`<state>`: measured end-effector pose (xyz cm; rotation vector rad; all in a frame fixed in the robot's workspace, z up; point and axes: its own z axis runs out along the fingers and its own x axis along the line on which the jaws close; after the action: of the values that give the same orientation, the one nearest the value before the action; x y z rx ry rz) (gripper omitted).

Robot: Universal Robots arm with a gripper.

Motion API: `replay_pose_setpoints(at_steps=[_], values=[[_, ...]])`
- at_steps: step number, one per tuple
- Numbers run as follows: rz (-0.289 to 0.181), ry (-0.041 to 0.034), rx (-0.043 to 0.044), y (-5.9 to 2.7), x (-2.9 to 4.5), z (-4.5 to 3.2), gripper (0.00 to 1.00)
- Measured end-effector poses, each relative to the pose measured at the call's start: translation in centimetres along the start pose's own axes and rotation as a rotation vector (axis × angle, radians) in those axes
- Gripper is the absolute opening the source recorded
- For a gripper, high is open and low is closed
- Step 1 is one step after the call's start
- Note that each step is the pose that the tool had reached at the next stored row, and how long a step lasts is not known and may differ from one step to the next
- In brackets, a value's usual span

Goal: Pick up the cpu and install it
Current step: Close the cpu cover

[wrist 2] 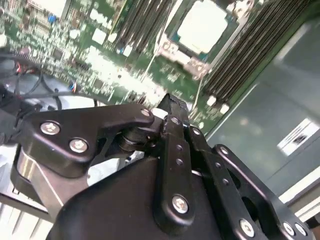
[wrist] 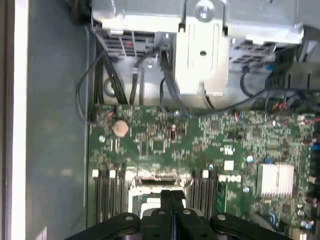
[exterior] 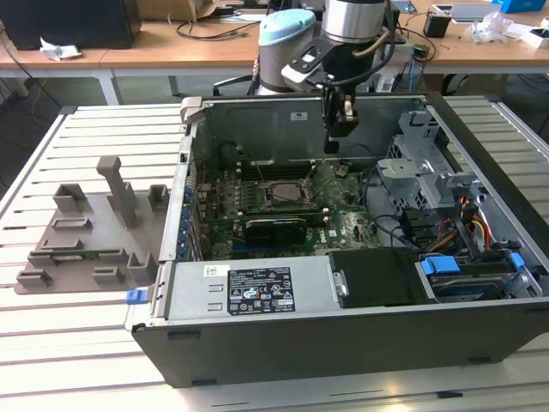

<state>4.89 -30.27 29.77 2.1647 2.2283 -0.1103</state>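
One grey tray [exterior: 86, 232] lies at the left of the exterior view. At mid-frame, inside the open computer case [exterior: 343, 335], we see the socket [exterior: 281, 194] on the green board [exterior: 343, 227]. It holds the cpu [wrist 2: 202, 27], whose pale top is plain in the second wrist view. Just right and above hangs the gripper [exterior: 333, 148], fingers clenched together on nothing.
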Motion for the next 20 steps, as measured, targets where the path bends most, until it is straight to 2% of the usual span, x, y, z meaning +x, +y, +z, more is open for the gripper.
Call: replay_pose_setpoints(at_steps=[1, 3, 4, 17, 20], values=[[0.000, 0.0003, 0.0069, 1.03, -0.02, 0.08, 0.11], [-0.002, 0.0004, 0.0118, 1.70, -0.01, 0.46, 0.11], [-0.006, 0.0002, 0.0125, 1.95, 0.01, 0.89, 0.11], [-0.030, -0.0006, 0.0113, 2.26, 0.30, 4.28, 0.11], [-0.037, 0.0048, 0.0104, 2.23, 0.35, 4.75, 0.11]])
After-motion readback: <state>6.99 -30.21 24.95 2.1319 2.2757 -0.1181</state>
